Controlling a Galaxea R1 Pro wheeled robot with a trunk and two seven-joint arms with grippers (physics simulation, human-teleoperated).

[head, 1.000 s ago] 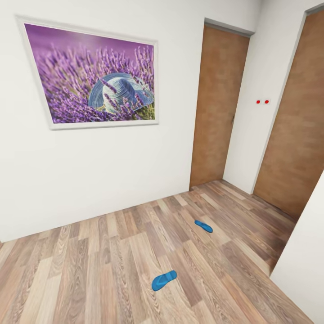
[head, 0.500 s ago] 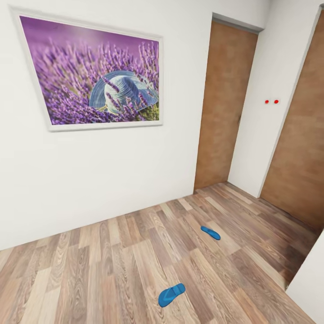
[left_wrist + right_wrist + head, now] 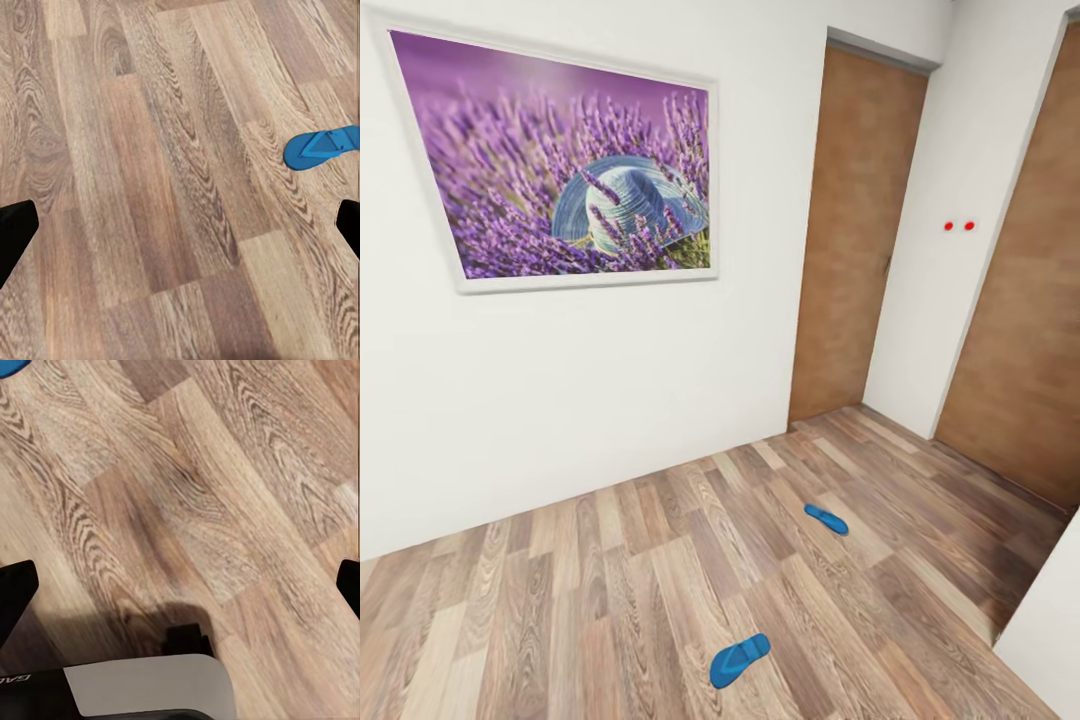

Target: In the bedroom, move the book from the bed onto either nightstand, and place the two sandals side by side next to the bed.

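Two bright blue sandals lie apart on the wood-plank floor. The near sandal is low in the head view, and the far sandal lies closer to the doors. In the left wrist view a sandal lies off to one side of my left gripper, which is open above bare floor. My right gripper is also open over the floor, with a blue sandal corner at that picture's edge. The book, the bed and the nightstand are out of view.
A white wall with a framed lavender picture stands ahead. Two brown doors sit at the right, with a white corner between them. A white surface cuts in at the lower right. My own base shows below the right gripper.
The whole head picture has shifted, so the camera has moved. The sandals lie as before on the floor.
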